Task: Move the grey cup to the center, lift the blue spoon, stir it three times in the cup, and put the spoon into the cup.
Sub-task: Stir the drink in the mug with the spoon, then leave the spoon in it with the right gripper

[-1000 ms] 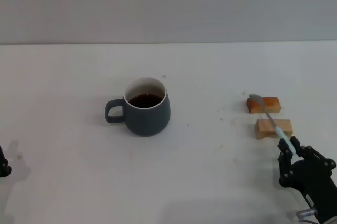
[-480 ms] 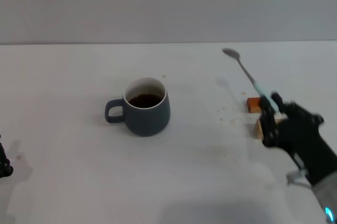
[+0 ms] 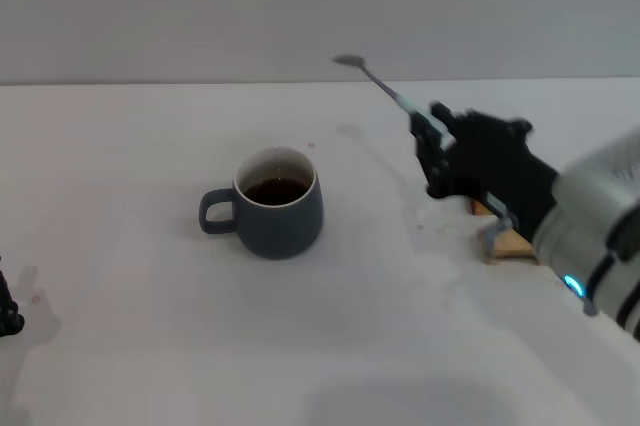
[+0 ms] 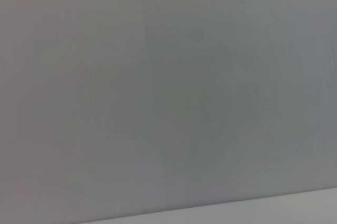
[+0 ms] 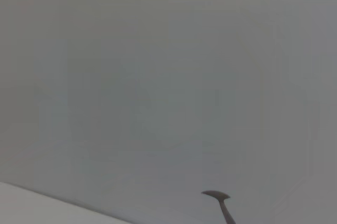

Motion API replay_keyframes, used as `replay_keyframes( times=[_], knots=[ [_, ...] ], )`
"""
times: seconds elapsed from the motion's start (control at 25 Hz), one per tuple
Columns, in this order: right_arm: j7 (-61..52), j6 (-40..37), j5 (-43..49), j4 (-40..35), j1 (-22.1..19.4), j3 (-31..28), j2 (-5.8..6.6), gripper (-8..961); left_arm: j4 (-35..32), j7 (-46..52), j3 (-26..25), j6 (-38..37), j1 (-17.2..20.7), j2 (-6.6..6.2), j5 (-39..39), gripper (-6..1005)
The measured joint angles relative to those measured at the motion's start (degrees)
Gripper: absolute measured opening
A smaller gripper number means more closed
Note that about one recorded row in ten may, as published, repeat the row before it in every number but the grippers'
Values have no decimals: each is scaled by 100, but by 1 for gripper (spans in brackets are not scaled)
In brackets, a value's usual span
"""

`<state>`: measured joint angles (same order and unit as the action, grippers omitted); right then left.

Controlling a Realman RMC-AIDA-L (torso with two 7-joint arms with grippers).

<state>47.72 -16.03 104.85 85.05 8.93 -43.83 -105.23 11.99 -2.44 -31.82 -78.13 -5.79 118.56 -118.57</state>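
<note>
The grey cup stands mid-table in the head view, handle pointing left, with dark liquid inside. My right gripper is raised to the right of the cup and shut on the blue spoon by its pale handle. The spoon slants up and left, its metal bowl high above the table beyond the cup. In the right wrist view the spoon's bowl and neck show against the grey wall, with a corner of the white table at the bottom left. The left gripper sits parked at the left edge of the table.
A wooden block lies on the table behind the right arm, partly hidden by it, with a second, orange-brown block edge beside it. The left wrist view shows the grey wall and a strip of white table.
The right gripper has lifted the spoon off the wooden blocks and carried it up and left toward the cup. The cup and the left arm have not moved.
</note>
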Motion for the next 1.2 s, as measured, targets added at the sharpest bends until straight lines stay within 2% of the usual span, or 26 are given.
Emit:
replay_keyframes(
  times=[0.08,0.16,0.24,0.28,0.32,0.36,0.48,0.52,0.56,0.6,0.84,1.0,1.2],
  knots=[
    [427,1081,58,395,-269,-696,-280,159,-2,0,0,1,-1,0,3,-2],
    [589,2098,340,735,-520,-1352,-611,159,-4,0,0,1,-3,0,13,-2],
    [587,3218,873,1111,-742,-2010,-1053,159,-4,-5,0,1,-8,0,21,-2],
    [570,3663,1085,1272,-807,-2256,-1222,159,-4,-11,0,1,-11,0,21,-2],
    [338,4453,1480,1652,-819,-2606,-1367,159,-3,-19,0,1,-14,0,21,-2],
    [338,4453,1480,1652,-819,-2606,-1367,159,7,-20,0,1,-17,0,17,-2],
    [-699,5462,2168,2234,-500,-2916,-1281,159,2,-16,-3,1,-19,-7,11,-2],
    [-987,5829,2417,2380,-388,-3035,-1285,159,-8,-21,-5,0,-19,-9,16,-2],
    [-1462,6542,2893,2646,-153,-3243,-1322,159,-13,-32,-5,0,-20,-8,15,-2],
    [-1462,6542,2893,2646,-153,-3243,-1322,159,-12,-32,-5,0,-22,-7,14,-2],
    [-2447,8163,4068,3117,673,-3554,-1337,160,-16,-41,-4,-11,-28,-9,11,-2],
    [-2645,8805,4280,3094,1092,-3698,-1349,160,-15,-45,-3,-7,-21,-9,18,-2],
    [-2834,9149,4719,3047,1281,-3594,-1365,160,-22,-46,-3,-5,1,-10,31,-2]
  ],
)
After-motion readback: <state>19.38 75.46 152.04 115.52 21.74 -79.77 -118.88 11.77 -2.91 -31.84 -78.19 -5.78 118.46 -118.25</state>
